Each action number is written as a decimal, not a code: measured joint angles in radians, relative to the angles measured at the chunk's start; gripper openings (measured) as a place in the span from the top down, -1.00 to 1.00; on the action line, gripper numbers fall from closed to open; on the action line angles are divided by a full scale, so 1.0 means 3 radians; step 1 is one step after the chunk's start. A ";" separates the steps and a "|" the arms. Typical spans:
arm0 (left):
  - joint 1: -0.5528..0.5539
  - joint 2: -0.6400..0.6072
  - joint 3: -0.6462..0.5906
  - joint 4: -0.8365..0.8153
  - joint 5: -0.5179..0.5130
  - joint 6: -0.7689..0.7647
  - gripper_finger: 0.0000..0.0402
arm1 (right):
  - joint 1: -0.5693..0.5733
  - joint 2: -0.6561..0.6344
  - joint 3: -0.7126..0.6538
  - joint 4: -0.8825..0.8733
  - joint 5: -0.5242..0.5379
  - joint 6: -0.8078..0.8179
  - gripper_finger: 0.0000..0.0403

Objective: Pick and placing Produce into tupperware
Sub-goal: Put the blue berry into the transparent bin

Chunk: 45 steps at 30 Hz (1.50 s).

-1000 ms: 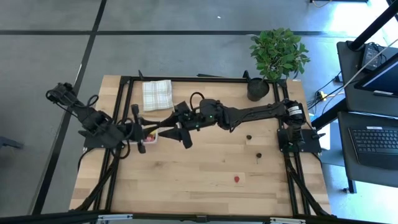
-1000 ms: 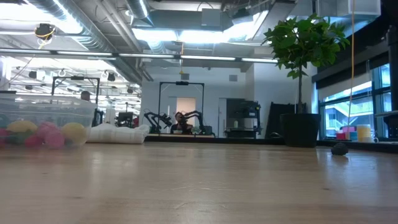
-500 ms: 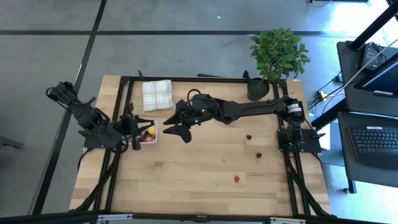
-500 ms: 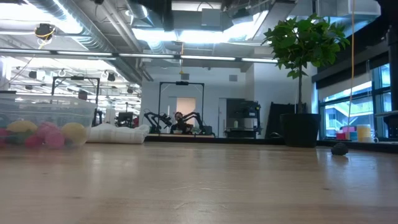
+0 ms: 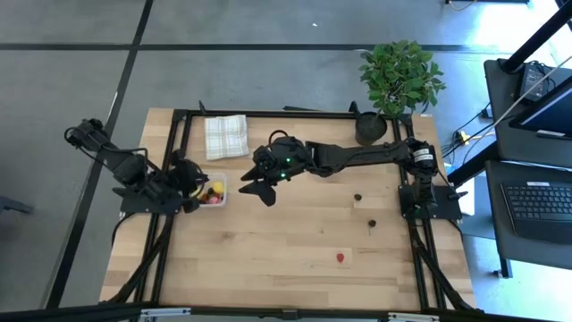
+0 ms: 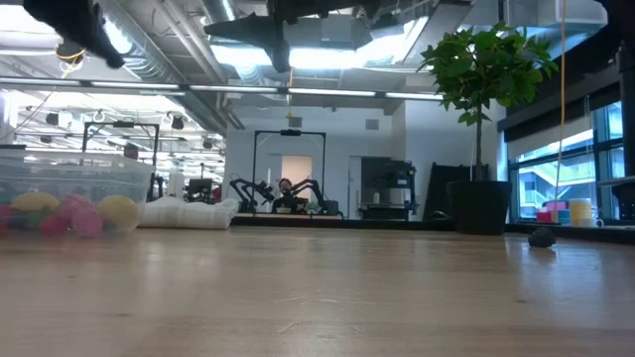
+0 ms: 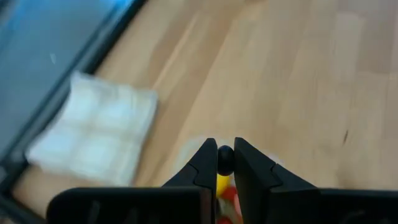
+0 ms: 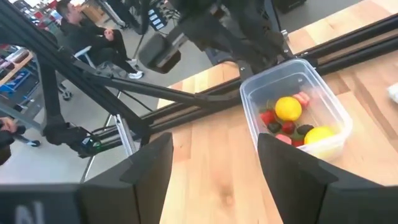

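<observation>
Wooden table [image 5: 295, 250]: left gripper [image 7: 224, 163] pinching dark cherry [image 7: 224, 157], hovering directly above tupperware [image 8: 297, 112]; right gripper [image 5: 254, 190] gaping empty, just beside tupperware, remaining produce [image 5: 357, 197] lying to its right.

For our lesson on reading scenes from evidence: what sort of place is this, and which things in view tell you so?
Most likely a robotics lab or workshop. Beyond the wooden table, the low view shows more robot arms in the room behind, under exposed ceiling pipes. The right wrist view shows a seated person on a bare grey floor.

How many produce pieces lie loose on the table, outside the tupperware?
3: two small dark pieces near the right arm's base, and one red piece nearer the front edge. Others may be hidden under the arms.
</observation>
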<state>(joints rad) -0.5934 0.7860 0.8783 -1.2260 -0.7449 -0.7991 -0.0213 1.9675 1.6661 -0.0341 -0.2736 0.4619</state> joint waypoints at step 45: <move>0.1259 0.0201 -0.1156 0.0671 0.1768 -0.0845 0.83 | -0.0010 0.0000 0.0000 -0.0055 0.0098 -0.0098 -0.18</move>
<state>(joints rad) -0.2158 0.8463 0.5314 -1.0248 -0.2146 -1.0527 -0.0242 1.9675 1.6661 -0.0505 -0.2443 0.4324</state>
